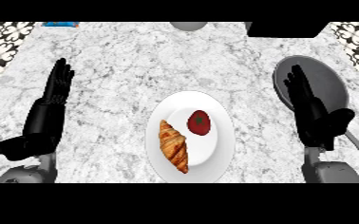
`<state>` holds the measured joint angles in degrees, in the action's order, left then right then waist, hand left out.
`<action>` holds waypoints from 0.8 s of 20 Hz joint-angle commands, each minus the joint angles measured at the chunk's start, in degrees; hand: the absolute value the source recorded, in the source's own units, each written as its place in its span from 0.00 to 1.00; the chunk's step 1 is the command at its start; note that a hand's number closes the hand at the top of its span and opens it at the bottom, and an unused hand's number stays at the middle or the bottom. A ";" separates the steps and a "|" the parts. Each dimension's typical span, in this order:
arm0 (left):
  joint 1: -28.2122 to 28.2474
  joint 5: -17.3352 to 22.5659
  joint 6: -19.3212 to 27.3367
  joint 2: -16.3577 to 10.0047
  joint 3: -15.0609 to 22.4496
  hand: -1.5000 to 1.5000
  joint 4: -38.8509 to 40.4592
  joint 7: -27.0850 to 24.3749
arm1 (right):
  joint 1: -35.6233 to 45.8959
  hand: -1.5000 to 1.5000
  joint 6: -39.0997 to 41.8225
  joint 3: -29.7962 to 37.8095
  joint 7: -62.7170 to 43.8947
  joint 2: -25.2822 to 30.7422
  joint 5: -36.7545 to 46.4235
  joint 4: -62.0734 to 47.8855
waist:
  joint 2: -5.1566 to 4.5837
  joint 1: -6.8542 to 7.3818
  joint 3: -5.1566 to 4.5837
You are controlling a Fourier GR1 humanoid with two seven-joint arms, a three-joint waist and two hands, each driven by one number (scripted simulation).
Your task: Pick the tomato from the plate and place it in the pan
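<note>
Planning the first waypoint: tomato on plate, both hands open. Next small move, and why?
Probably swing the right hand left toward the tomato: it lies on the right half of the plate, beside the croissant, and that open hand sits over the pan, holding nothing.

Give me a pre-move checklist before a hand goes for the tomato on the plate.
1. Tomato on the plate, nothing over it: ok.
2. Room round the tomato: the croissant lies close at its left; whether they touch: cannot tell.
3. Right hand open, holding nothing: ok.
4. Pan ready to receive: the part that shows is bare, but the right hand hides part of it: cannot tell.
5. Left hand open at the view's left, apart from the plate: ok.
</note>
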<state>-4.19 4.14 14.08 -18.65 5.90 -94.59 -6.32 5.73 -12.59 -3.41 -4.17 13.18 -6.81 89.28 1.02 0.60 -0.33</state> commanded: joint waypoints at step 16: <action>2.50 1.78 -5.28 9.61 8.58 0.50 3.03 0.11 | -16.73 0.00 -2.97 -11.57 8.48 3.12 18.78 18.54 | -0.89 -1.23 0.30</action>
<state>-1.39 6.72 8.92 -10.16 13.57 -91.88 -6.14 -5.57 -16.15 -13.45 3.37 12.82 7.33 104.43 0.17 -0.65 -0.06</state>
